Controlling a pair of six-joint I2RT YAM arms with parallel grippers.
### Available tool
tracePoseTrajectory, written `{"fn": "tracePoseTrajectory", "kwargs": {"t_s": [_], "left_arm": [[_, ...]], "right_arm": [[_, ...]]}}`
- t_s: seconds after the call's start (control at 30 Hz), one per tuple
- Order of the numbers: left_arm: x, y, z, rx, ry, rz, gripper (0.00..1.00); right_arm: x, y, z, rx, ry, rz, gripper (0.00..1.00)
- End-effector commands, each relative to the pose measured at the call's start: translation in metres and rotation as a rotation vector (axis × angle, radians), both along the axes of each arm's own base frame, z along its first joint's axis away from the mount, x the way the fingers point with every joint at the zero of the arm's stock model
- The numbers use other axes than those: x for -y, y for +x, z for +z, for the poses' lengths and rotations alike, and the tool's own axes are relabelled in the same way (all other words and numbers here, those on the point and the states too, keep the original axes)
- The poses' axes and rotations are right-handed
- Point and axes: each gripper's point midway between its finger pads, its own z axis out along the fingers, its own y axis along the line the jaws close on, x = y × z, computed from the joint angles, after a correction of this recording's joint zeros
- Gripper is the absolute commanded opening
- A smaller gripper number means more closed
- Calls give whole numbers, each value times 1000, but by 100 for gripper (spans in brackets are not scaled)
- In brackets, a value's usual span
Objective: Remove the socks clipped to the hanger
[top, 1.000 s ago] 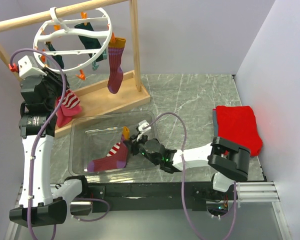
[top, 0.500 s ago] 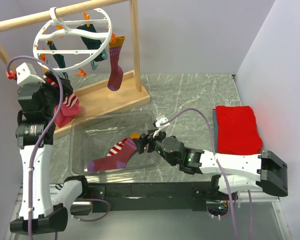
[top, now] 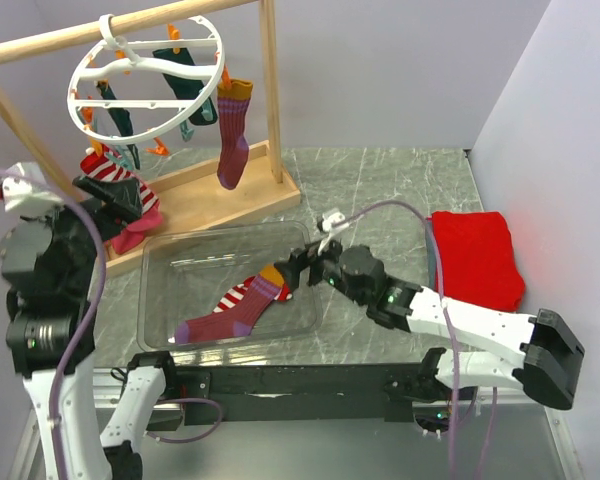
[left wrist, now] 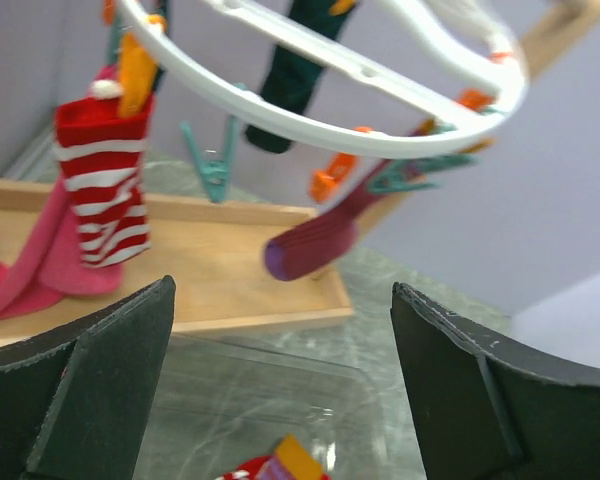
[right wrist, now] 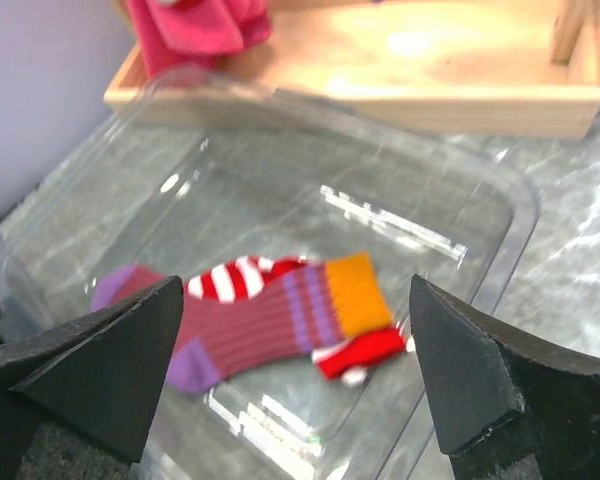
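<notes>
Right arm (top: pixel 460 320): has risen above the tray (top: pixel 160 262); jaws wide, empty.
Left arm (top: pixel 45 270): has risen a little near the hanger (top: pixel 145 75); jaws wide, empty.
Hanger: far-left corner; several socks (top: pixel 232 135) still clipped, so the task looks unfinished.
Tray: right wrist shows two socks inside, maroon over striped.
Striped sock (left wrist: pixel 105 185): left wrist shows its orange clip (left wrist: pixel 135 65) plainly.

Two loose socks (right wrist: pixel 280 315) lie one atop the other in the bin (right wrist: pixel 500 200), just below and ahead of the right gripper (top: pixel 298 268). Ahead of the left gripper (left wrist: pixel 280 400) the hanger (left wrist: pixel 280 125) hangs overhead. Clipped socks (left wrist: pixel 105 190) dangle left and centre over the base (left wrist: pixel 220 270), behind the bin.
</notes>
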Motion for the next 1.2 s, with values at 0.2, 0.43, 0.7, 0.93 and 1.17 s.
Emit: {"fn": "tracePoseTrajectory", "kwargs": {"t_s": [0.2, 0.43, 0.7, 0.93, 1.17], "left_arm": [[39, -31, 17, 116, -33, -196, 94], [47, -23, 17, 125, -16, -254, 94], [44, -30, 24, 163, 23, -239, 94], [46, -34, 31, 181, 45, -250, 94], [51, -30, 26, 166, 44, -279, 95]], "right_arm": [[-36, 88, 111, 240, 221, 27, 100], [-84, 177, 120, 299, 242, 45, 100], [-130, 246, 80, 314, 228, 59, 100], [-144, 277, 65, 331, 230, 32, 99], [-148, 280, 62, 346, 241, 58, 84]]}}
